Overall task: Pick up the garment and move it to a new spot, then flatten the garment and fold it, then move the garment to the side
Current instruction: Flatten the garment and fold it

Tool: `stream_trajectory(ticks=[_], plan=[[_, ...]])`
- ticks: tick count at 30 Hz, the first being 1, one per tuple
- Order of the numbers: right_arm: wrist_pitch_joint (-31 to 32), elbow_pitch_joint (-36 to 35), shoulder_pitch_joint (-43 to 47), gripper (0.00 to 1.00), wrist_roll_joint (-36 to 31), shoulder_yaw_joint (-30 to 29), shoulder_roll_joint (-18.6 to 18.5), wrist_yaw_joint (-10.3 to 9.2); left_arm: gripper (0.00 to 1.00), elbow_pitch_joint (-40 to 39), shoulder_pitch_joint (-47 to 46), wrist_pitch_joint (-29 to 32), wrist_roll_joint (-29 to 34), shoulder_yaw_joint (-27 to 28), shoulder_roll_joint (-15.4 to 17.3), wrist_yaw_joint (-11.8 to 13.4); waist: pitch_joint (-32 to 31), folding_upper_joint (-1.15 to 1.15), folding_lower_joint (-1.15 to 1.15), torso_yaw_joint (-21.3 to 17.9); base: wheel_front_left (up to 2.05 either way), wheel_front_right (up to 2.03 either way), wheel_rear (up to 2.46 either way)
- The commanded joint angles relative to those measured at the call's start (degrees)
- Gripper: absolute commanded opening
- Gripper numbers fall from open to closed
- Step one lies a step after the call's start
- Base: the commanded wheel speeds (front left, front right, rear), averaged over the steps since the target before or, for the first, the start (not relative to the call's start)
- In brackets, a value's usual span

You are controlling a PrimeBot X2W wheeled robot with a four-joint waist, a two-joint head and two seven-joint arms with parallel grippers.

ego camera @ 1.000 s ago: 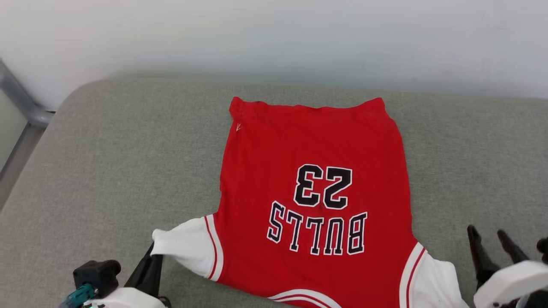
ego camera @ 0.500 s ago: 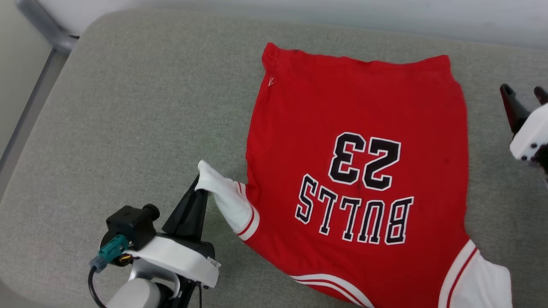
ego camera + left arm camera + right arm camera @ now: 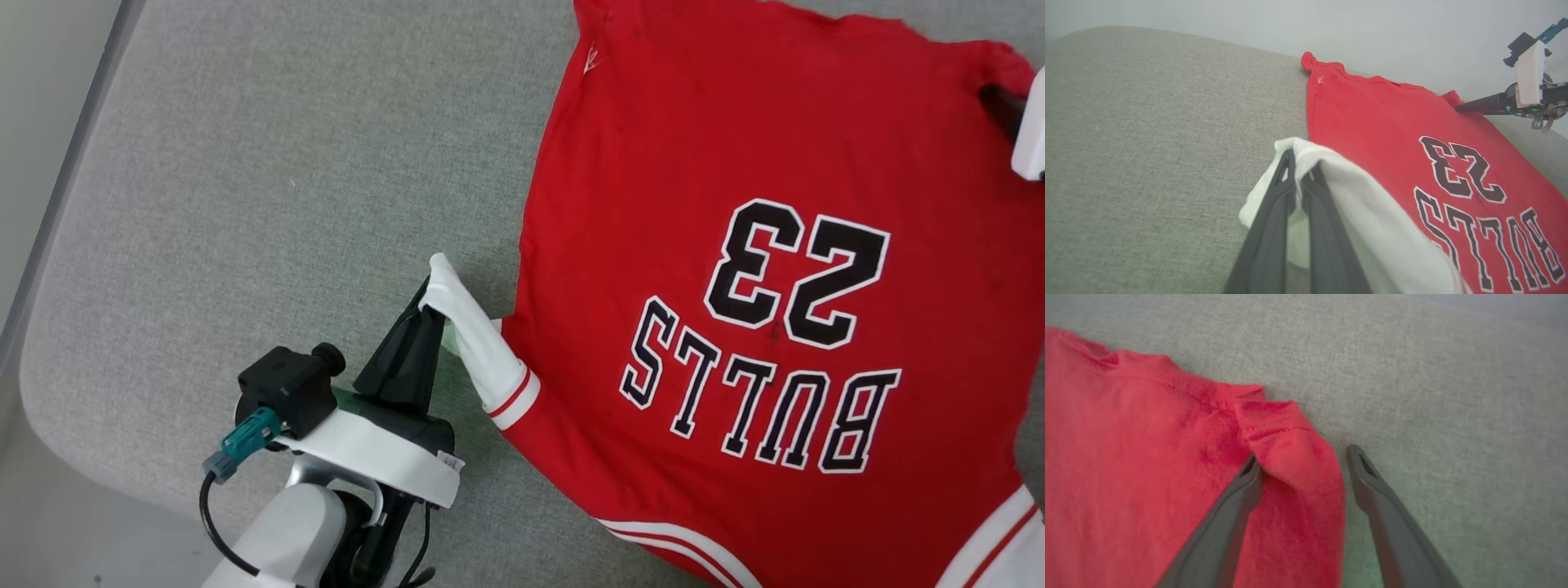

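The garment [image 3: 735,147], a red jersey with black "BULLS 23" lettering, lies spread front-up on the grey cushion, hem at the far side. My left gripper [image 3: 430,296] is shut on the tip of its white sleeve [image 3: 482,351], which is lifted off the cushion; the left wrist view shows the sleeve [image 3: 1355,196] draped over the closed fingers [image 3: 1274,212]. My right gripper [image 3: 1304,456] is open at the far right hem corner. One finger rests on the red cloth [image 3: 1126,457] and the other on the cushion, with the rolled corner between them.
The grey cushion [image 3: 245,163] extends left of the garment to a rounded edge, with a pale floor strip [image 3: 33,122] beyond it. A white wall [image 3: 1372,24] stands behind the far edge. My right arm [image 3: 1529,81] reaches down to the far hem corner.
The head camera has tilted down and shifted. My left gripper has carried the white sleeve forward. The open right gripper has travelled from the near right to the far hem corner.
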Motion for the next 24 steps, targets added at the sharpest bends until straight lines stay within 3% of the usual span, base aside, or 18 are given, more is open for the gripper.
stream_trajectory(ticks=[1, 7, 8, 9, 10, 17, 24], plan=[[2.3, 2.5, -0.5, 1.00, -1.0, -0.1, -0.5, -0.03, 0.00, 0.5, -0.9, -0.3, 0.4, 0.3, -0.5, -0.6, 1.4, 0.00, -0.02, 0.8, 0.00, 0.00, 0.00], [12.3, 11.3, 2.3, 1.00, -2.5, -1.2, 0.9, -0.07, 0.00, 1.8, -1.5, -0.5, 0.8, 0.7, -1.7, -1.7, 1.7, 0.00, -0.02, 0.9, 0.00, 0.00, 0.00], [14.1, 12.7, 2.6, 0.93, -2.4, -2.1, 1.6, -0.07, 0.00, 2.3, -1.3, -0.6, 0.9, 1.0, -1.9, -2.1, 1.3, 0.00, -0.02, 0.8, 0.00, 0.00, 0.00], [14.1, 12.9, 2.6, 0.31, -2.5, -2.4, 1.9, -0.07, 0.00, 2.6, -1.2, -0.6, 1.0, 1.0, -2.0, -2.2, 1.0, 0.00, -0.02, 0.7, 0.00, 0.00, 0.00], [13.9, 12.9, 2.4, 0.00, -2.5, -2.6, 2.1, -0.07, 0.00, 2.7, -1.0, -0.6, 1.0, 1.1, -2.1, -2.2, 0.7, 0.00, -0.02, 0.6, 0.00, 0.00, 0.00], [7.1, 9.2, -0.2, 0.00, -0.4, -2.8, 2.2, -0.03, 0.00, 3.8, 0.5, -0.6, 1.4, 1.7, -1.2, -2.1, -3.8, 0.00, -0.02, -0.8, 0.00, 0.00, 0.00], [1.2, 4.2, 5.0, 0.00, 5.0, 0.1, 0.6, -0.03, 0.00, 3.5, 5.1, -0.4, 0.0, 3.4, -0.2, -0.3, -11.0, 0.00, -0.02, -4.2, 0.00, 0.00, 0.00]])
